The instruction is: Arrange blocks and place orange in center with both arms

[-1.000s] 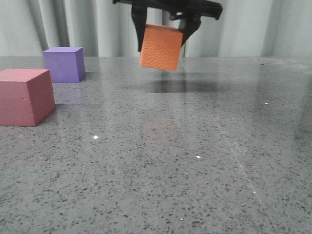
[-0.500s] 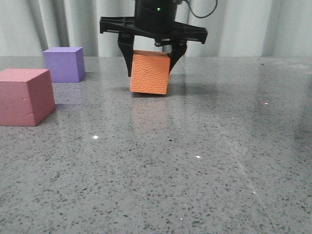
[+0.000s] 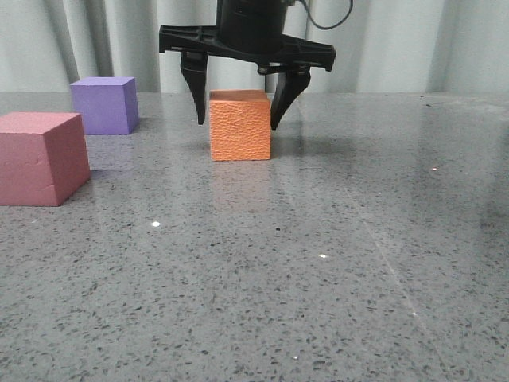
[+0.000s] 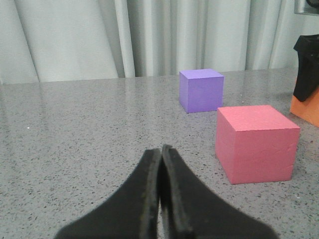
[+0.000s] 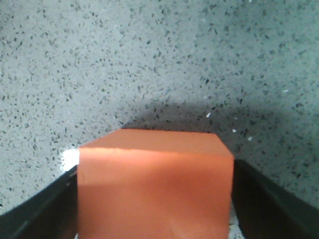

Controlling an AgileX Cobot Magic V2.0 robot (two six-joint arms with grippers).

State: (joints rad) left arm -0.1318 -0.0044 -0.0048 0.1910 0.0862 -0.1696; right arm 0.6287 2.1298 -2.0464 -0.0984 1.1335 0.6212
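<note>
I see the orange cube point(image 3: 239, 126) sitting flat on the surface point(image 3: 318, 263), my right gripper point(image 3: 238, 119) straddling it with jaws spread clear of both sides. My left gripper point(image 4: 160, 164) has its jaws pressed together, empty, near the pink-red cube point(image 4: 256, 143) and purple cube point(image 4: 201, 90).

The orange cube point(image 3: 239, 126), hanging tilted above the table point(image 3: 318, 263) a second ago, now sits flat and square on it. The right gripper point(image 3: 238, 119) is lower too, and its fingers point(image 3: 193, 95), then clamped on the cube, stand spread clear of both sides.
</note>
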